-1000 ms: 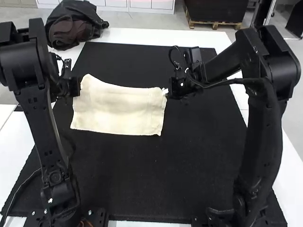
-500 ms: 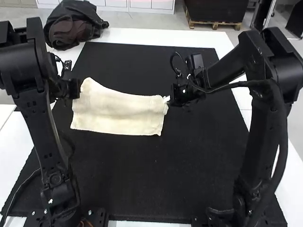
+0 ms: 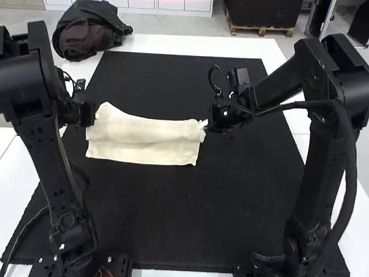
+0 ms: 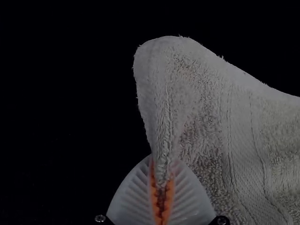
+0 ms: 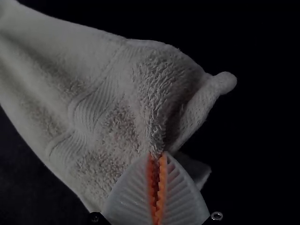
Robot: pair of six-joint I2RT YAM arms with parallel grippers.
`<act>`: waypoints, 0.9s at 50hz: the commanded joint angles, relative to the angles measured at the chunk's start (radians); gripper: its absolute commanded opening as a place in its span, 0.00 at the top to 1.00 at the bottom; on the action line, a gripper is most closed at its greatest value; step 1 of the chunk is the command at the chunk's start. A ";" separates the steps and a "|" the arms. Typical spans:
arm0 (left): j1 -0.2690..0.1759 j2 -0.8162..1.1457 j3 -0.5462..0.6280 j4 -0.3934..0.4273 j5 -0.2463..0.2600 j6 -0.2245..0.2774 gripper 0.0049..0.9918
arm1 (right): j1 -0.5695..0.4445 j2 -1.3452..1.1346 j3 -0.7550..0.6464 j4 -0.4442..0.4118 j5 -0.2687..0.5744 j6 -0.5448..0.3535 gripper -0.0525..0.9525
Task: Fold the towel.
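Note:
The cream towel (image 3: 144, 135) lies left of the mat's middle, its far edge lifted between the two grippers and partly over the near part, which rests on the mat. At its left far corner is my left gripper (image 3: 92, 114); at the right far corner is my right gripper (image 3: 209, 122). In the left wrist view, the left gripper (image 4: 161, 187) is shut on a pinched fold of the towel (image 4: 201, 103). The right wrist view has the right gripper (image 5: 157, 161) shut on a bunched corner of the towel (image 5: 108, 93), a small end sticking out beyond.
A black mat (image 3: 190, 213) covers most of the white table (image 3: 173, 44). A dark bag (image 3: 89, 32) sits at the table's far left corner, beyond the left arm.
Both grippers have moved slightly toward the view's near side with the towel's far edge. The towel's near edge has stayed in place, and a crease shows across it.

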 commanded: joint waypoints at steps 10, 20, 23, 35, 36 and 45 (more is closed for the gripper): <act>0.069 -0.081 -0.025 -0.042 -0.049 0.078 0.98 | -0.002 -0.108 -0.073 -0.022 0.021 0.015 0.98; 0.082 -0.122 -0.070 -0.053 -0.049 0.088 0.98 | 0.015 -0.142 -0.119 -0.023 0.015 0.019 0.98; 0.082 -0.133 -0.081 -0.053 -0.051 0.088 0.98 | 0.020 -0.146 -0.131 -0.023 0.012 0.019 0.98; 0.082 -0.152 -0.128 -0.034 -0.057 0.090 0.98 | 0.026 -0.149 -0.152 -0.020 0.009 0.021 0.98; 0.080 -0.152 -0.134 -0.028 -0.059 0.090 0.98 | 0.026 -0.149 -0.155 -0.013 0.009 0.021 0.98; 0.077 -0.152 -0.190 0.035 -0.086 0.090 0.98 | 0.029 -0.111 -0.182 0.027 0.012 0.016 0.98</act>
